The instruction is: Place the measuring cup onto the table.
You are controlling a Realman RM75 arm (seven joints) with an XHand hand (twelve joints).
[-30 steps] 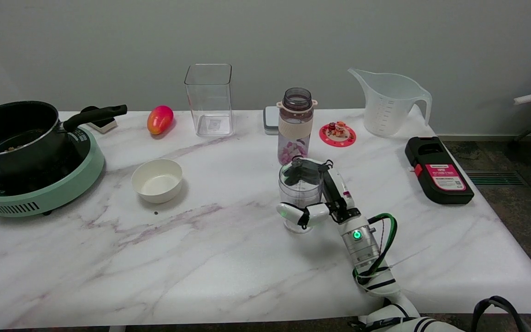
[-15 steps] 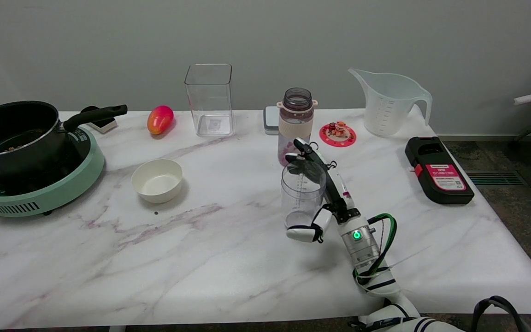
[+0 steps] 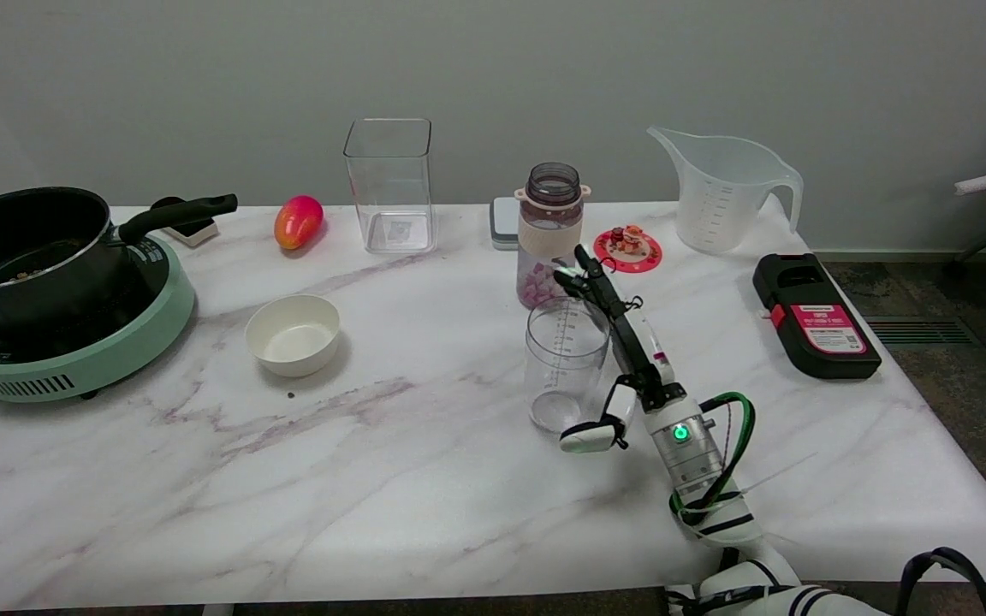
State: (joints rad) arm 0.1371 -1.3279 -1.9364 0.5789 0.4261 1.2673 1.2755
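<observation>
Marble table [image 3: 373, 479], measuring cup [image 3: 566, 364] upright, released; right hand [image 3: 621, 359] spread beside, fingertips blurred.

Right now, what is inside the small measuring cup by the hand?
Measuring cup looks empty; the marble table shows through its clear wall. The open right hand stands beside it.

White marble table [image 3: 373, 496] against plain grey wall [image 3: 493, 60].
</observation>
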